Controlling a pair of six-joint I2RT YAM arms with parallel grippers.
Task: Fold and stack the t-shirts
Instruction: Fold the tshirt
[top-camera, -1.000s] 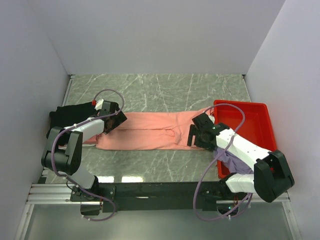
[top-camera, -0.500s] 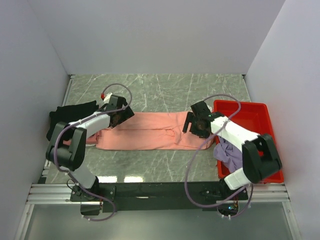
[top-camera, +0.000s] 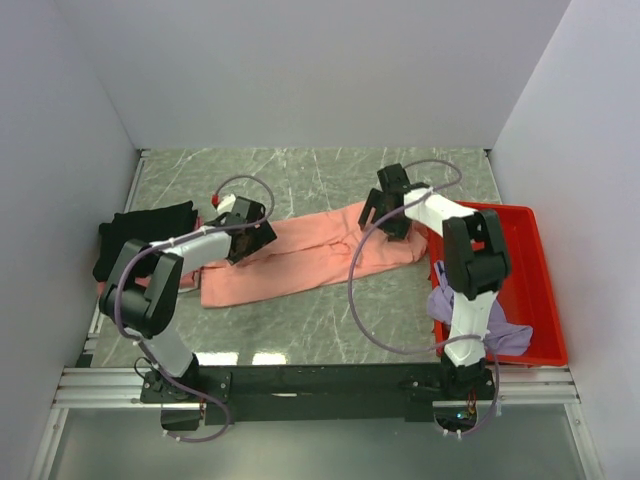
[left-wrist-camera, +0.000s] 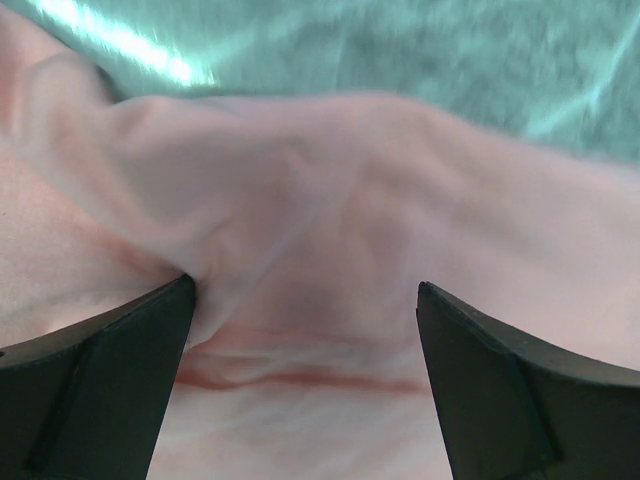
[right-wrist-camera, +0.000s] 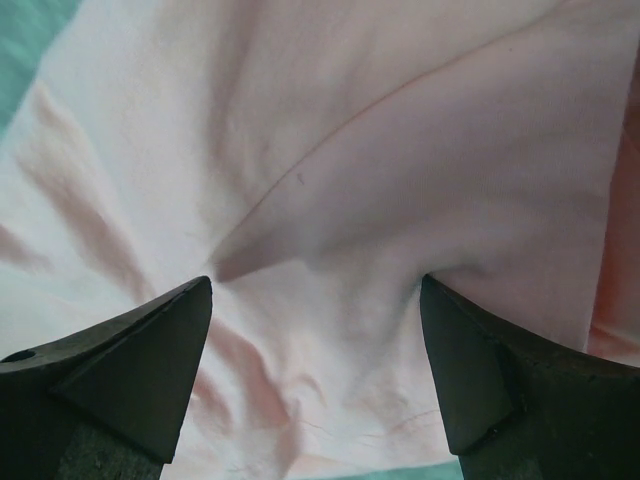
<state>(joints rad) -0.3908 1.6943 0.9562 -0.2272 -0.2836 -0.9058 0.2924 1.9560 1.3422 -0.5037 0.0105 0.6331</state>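
Observation:
The salmon-pink t-shirt (top-camera: 310, 255) lies folded in a long band across the marble table, its right end slanting toward the back. My left gripper (top-camera: 250, 235) is on its left part. In the left wrist view the gripper (left-wrist-camera: 305, 300) is open, its fingers wide apart and pressed on the wrinkled cloth (left-wrist-camera: 330, 200). My right gripper (top-camera: 385, 210) is on the shirt's far right end. In the right wrist view it (right-wrist-camera: 315, 290) is open, with creased cloth (right-wrist-camera: 330, 150) between the fingers. A black t-shirt (top-camera: 140, 235) lies at the left. A lavender t-shirt (top-camera: 465, 310) hangs over the tray's near left rim.
The red plastic tray (top-camera: 525, 260) stands at the right edge of the table. Grey walls close in the left, back and right. The black frame rail with the arm bases runs along the near edge.
The right gripper has moved toward the back of the table. The salmon-pink shirt has shifted with it, and its right end now sits farther back. The right arm has swung left over the tray.

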